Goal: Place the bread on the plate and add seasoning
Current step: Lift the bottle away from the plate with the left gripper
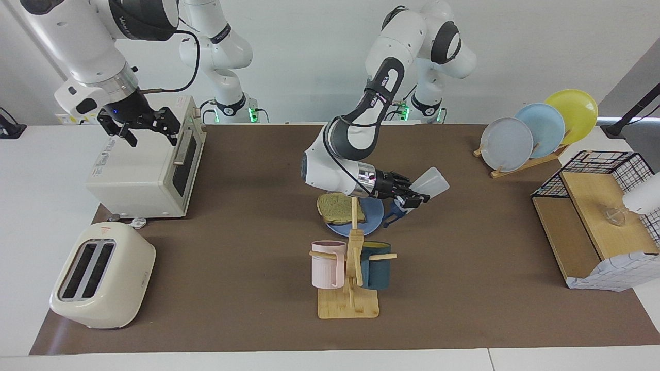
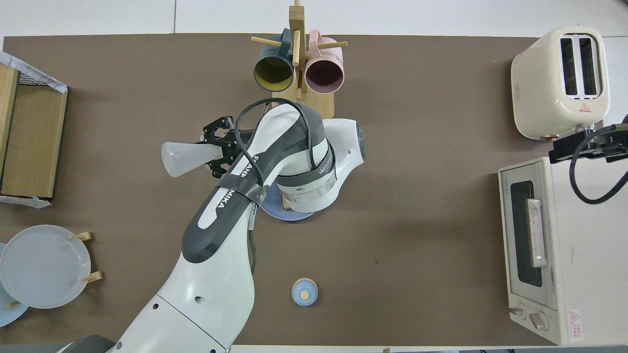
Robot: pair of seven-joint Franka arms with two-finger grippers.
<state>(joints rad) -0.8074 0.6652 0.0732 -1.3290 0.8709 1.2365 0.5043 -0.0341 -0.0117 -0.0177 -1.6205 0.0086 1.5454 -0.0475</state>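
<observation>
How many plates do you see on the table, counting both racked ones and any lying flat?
4: three stand in the rack at the left arm's end, grey, light blue, yellow; the blue plate lies flat under the bread.

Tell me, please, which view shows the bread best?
The facing view: the bread lies on the plate, mostly visible beneath the left arm. In the overhead view, that arm hides nearly all of it, leaving only the plate's rim.
</observation>
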